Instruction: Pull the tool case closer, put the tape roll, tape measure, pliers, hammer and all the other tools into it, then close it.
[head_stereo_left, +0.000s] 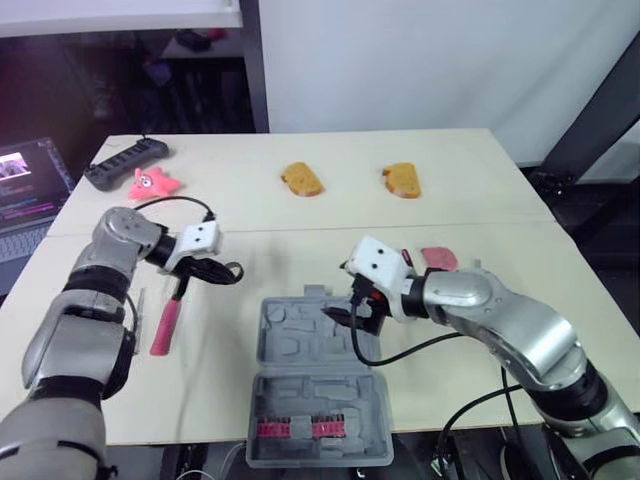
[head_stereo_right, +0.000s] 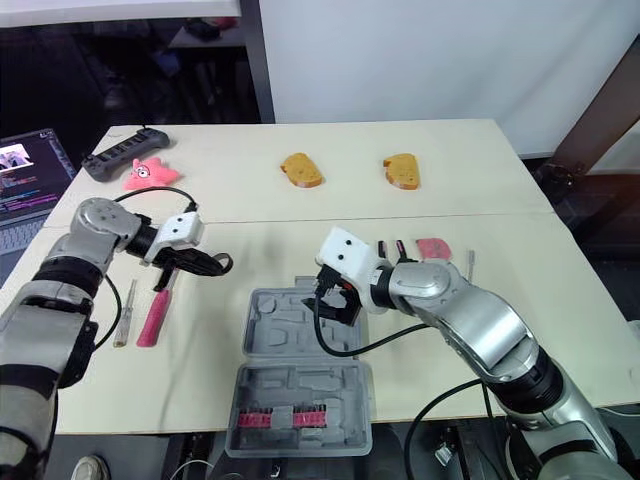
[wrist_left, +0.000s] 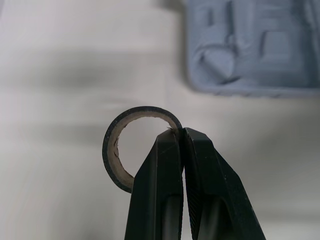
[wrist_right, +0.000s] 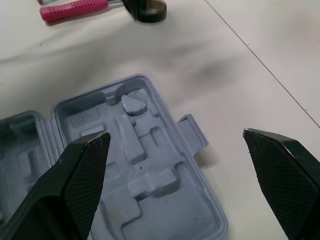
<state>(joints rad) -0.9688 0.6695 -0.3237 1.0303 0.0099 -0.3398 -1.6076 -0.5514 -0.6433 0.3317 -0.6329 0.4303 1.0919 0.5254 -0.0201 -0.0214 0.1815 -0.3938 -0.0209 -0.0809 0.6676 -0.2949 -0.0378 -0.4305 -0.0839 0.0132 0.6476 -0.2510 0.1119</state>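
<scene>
Nearest to us, at the bottom centre of the head view, lies the tool case (head_stereo_left: 290, 342), lid thrown open and both grey moulded halves facing up. We spot a red strip of bits (head_stereo_left: 300, 428) seated in the nearer half; the farther half shows bare recesses.

Just above that far half, right of centre, hangs the right gripper (wrist_right: 174, 134), its two black fingers spread wide apart with nothing between them, the case's latch tab in view beneath.

Over on the left, level with the case's far edge, the left gripper (wrist_left: 181, 134) has its fingers pressed together on the rim of the tape roll (wrist_left: 107, 150), pinching the black ring by one side. We cannot tell whether the roll touches the table.

Beside it, in the left middle of the frame, the hammer (head_stereo_left: 165, 325) lies with its pink handle pointing toward us, and a thin tool (head_stereo_right: 124, 312) lies just to its left.

Right of centre, behind the right arm, we see a small pink object (head_stereo_left: 438, 258) on the table.

Farther back, two brown bread-shaped pieces (head_stereo_left: 301, 179) sit in the upper middle, well apart from the case. Upper left: a pink star toy (head_stereo_left: 152, 182), a black power strip (head_stereo_left: 125, 163), and a laptop (head_stereo_left: 25, 190) at the frame's edge.
</scene>
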